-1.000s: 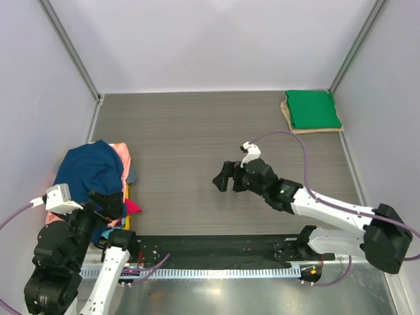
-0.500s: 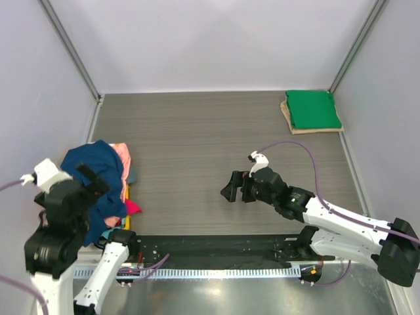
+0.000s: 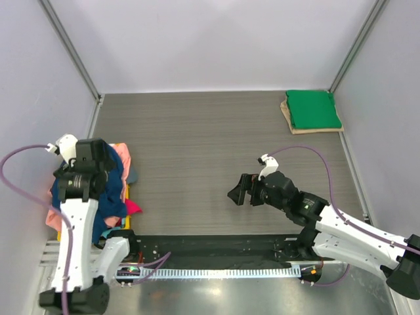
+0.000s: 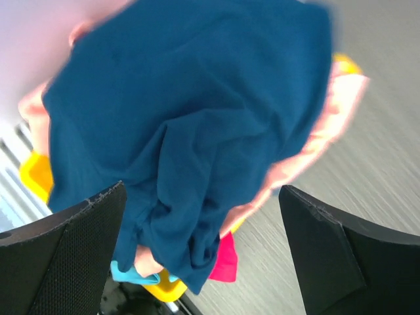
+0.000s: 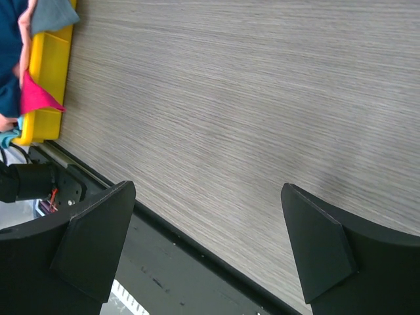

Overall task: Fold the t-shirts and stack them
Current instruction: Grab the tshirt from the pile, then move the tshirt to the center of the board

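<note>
A heap of t-shirts lies at the table's left: a navy one (image 3: 111, 180) (image 4: 190, 118) on top, salmon pink (image 3: 123, 156) (image 4: 318, 134) and magenta (image 3: 133, 207) (image 4: 230, 259) showing beneath it. My left gripper (image 3: 92, 156) (image 4: 202, 190) hovers open above the navy shirt, touching nothing. A folded green t-shirt (image 3: 314, 108) rests on a folded tan one (image 3: 289, 121) at the far right corner. My right gripper (image 3: 240, 191) (image 5: 209, 189) stands open and empty over bare table near the front edge.
A yellow bin (image 4: 33, 174) (image 5: 49, 72) sits under the heap, with a teal cloth (image 4: 128, 272) at its near end. A black rail (image 3: 216, 246) (image 5: 164, 262) runs along the table's front edge. Grey walls close in the left, back and right.
My left arm has swung forward from the near left corner, so its gripper now hangs over the heap. My right gripper has drawn back toward the front edge. Both stay open.
</note>
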